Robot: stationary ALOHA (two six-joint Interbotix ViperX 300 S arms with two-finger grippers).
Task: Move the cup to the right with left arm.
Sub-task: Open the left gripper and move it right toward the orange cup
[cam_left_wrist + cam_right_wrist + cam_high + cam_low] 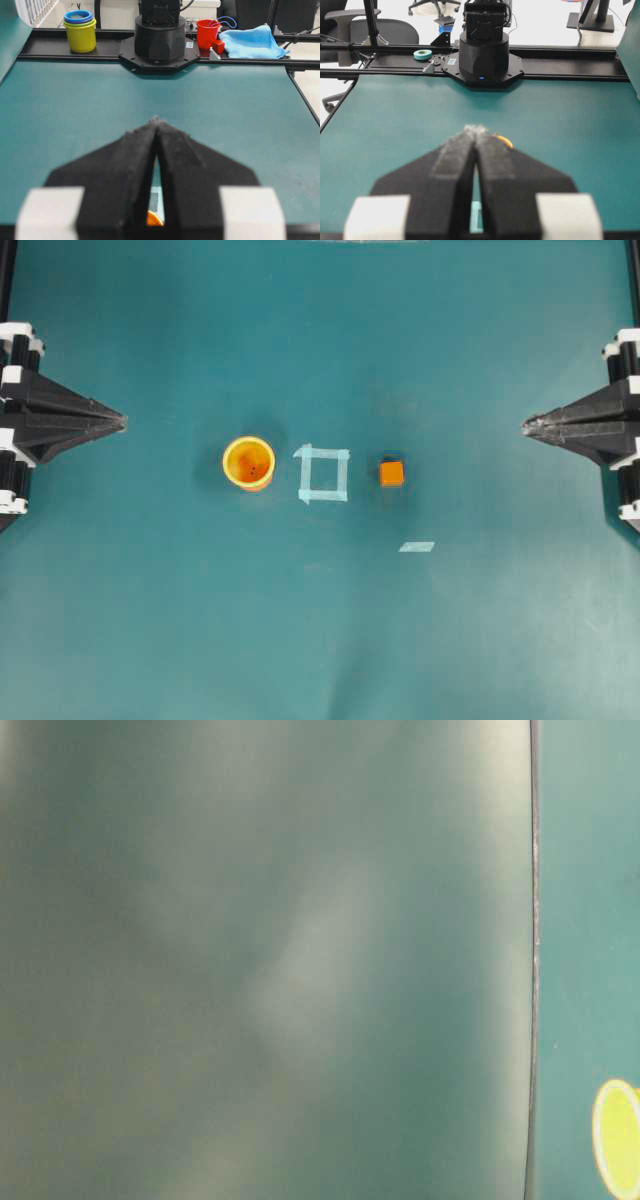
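Note:
The cup, yellow-rimmed and orange inside, stands upright on the teal table, left of a pale tape square. My left gripper sits at the left edge, well left of the cup, its fingers shut to a point with nothing in them. In the left wrist view the left gripper is shut, and a sliver of the cup shows through the slit behind the tips. My right gripper rests shut and empty at the right edge. The cup's rim peeks past the right gripper, and the cup shows at the corner of the table-level view.
A small orange cube lies right of the tape square, with a loose tape strip below it. Beyond the table's far edge stand stacked yellow and blue cups, a red cup and a blue cloth.

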